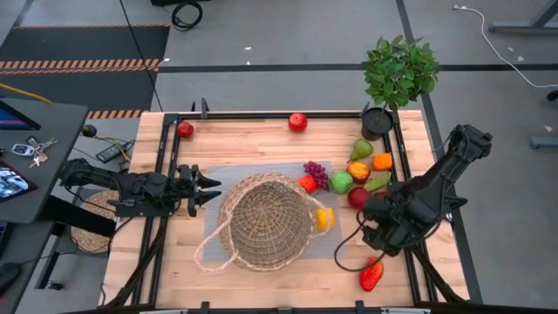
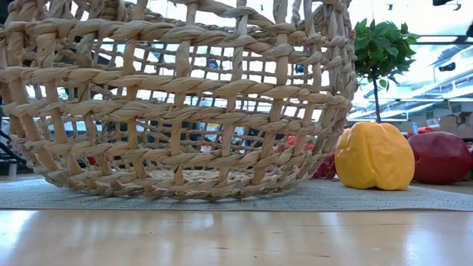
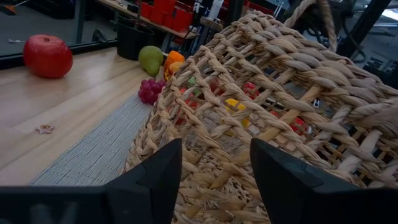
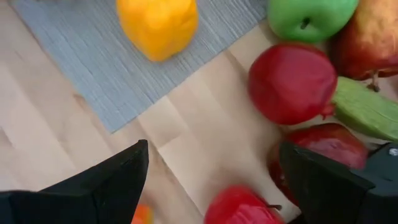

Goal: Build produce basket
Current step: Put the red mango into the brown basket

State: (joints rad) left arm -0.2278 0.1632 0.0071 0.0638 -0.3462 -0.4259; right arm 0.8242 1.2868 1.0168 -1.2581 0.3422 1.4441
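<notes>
Low view, nearest first: bare wooden table (image 2: 236, 236), then the grey mat (image 2: 384, 198), then the wicker basket (image 2: 177, 103) filling most of the frame, standing on the mat. Just past its rim at 3 o'clock, a yellow pepper (image 2: 375, 156) and a dark red fruit (image 2: 441, 157) — only this view shows them level with the basket's base.

High view: basket (image 1: 266, 220) at table centre, one loop handle hanging toward 7 o'clock, the other toward 3 o'clock. Left gripper (image 1: 209, 188) at the basket's 10 o'clock, just beside the rim, not touching, fingers narrow. Its wrist camera shows the weave close up and fruit colours through the gaps.

Right gripper (image 1: 373, 220) sits at the basket's 3 o'clock, hidden under its arm from above; the right wrist view shows the fingers (image 4: 112, 180) spread wide, holding nothing, above bare wood with a red apple (image 4: 291, 83) ahead.

Farther out — grapes (image 1: 316, 171), green apple (image 1: 341, 181), pear (image 1: 361, 150), orange (image 1: 382, 161) clustered at 2 o'clock; potted plant (image 1: 397, 74) beyond.
</notes>
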